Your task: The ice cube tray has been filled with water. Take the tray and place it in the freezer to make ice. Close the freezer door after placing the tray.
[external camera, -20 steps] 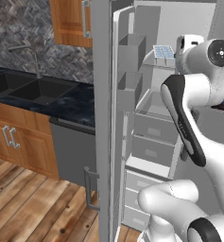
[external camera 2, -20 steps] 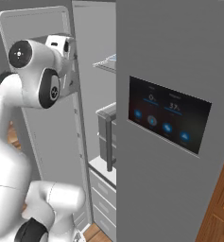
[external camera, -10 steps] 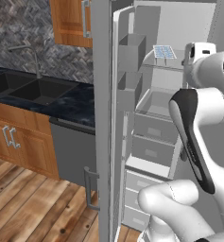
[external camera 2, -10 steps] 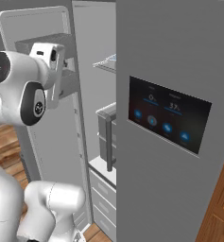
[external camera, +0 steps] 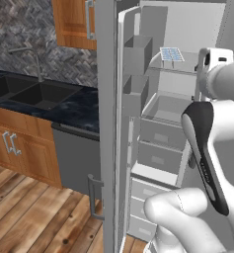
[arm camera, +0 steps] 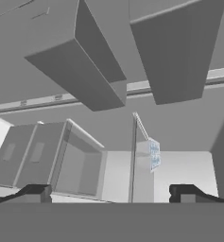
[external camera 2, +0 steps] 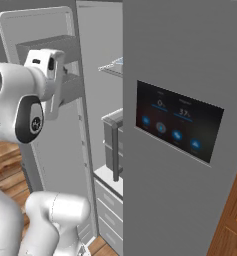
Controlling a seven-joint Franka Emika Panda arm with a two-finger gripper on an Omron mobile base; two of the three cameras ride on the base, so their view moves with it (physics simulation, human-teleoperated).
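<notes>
On the freezer's upper shelf lies your ice cube tray, flat so water stays in; the gripper, jaws apart, holds nothing; the freezer door awaits closing.

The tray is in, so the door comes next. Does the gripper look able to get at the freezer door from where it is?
Probably yes. The open gripper holds nothing and faces the freezer interior and the freezer door bins, with the ice cube tray resting on a shelf. Nothing stands between hand and door.
</notes>
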